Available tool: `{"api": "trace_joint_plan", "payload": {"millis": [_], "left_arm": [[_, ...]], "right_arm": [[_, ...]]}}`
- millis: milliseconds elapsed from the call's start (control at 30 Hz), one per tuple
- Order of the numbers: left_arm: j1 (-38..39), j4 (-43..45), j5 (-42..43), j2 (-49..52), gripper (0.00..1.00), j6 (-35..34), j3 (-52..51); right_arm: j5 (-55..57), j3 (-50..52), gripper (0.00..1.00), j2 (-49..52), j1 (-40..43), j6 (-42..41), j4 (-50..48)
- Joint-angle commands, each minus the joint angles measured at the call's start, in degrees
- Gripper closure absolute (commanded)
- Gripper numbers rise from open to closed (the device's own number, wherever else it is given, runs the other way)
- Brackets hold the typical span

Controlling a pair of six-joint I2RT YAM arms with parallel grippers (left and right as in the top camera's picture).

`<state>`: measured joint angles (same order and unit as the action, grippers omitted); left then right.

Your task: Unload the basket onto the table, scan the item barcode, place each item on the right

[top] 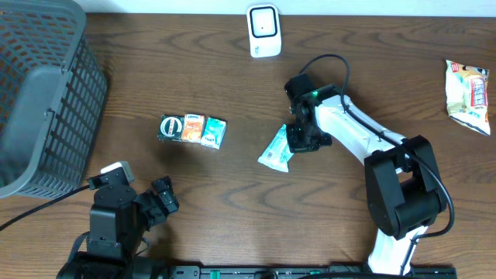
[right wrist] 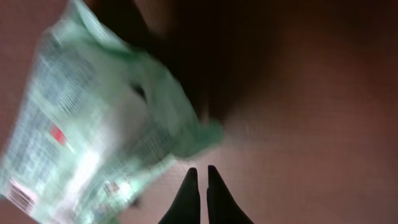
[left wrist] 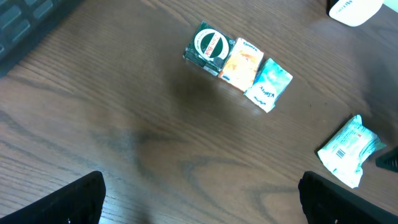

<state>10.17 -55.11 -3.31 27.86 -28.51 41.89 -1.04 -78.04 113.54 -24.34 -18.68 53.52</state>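
A pale green packet (top: 275, 149) lies on the wooden table near the middle. In the left wrist view the packet (left wrist: 349, 149) shows a barcode on its upper face. The white scanner (top: 263, 31) stands at the table's far edge. My right gripper (top: 299, 139) hovers at the packet's right edge. In the right wrist view its fingertips (right wrist: 200, 171) are pressed together with nothing between them, and the blurred packet (right wrist: 93, 130) lies just left of and ahead of them. My left gripper (top: 161, 198) stands wide open near the front left, over bare wood (left wrist: 202, 205).
A strip of three small joined packs (top: 191, 129) lies left of centre. A grey mesh basket (top: 46, 101) fills the far left. A snack bag (top: 467, 94) lies at the right edge. The scanner's corner (left wrist: 354, 9) shows in the left wrist view.
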Motion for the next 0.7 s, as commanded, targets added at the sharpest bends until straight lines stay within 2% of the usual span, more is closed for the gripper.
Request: {"api": "trace_joint_plan", "payload": {"millis": [0, 433, 667], "left_arm": [[-0.1, 0.0, -0.2, -0.3, 0.03, 0.1, 0.1], [-0.1, 0.0, -0.2, -0.3, 0.02, 0.1, 0.1], [-0.1, 0.0, -0.2, -0.3, 0.02, 0.1, 0.1]], "right_arm": [[0.6, 0.7, 0.98, 0.0, -0.2, -1.0, -2.1], [-1.3, 2.2, 0.99, 0.0, -0.2, -1.0, -9.8], [-4.2, 1.9, 0.95, -0.1, 0.3, -1.0, -10.9]]}}
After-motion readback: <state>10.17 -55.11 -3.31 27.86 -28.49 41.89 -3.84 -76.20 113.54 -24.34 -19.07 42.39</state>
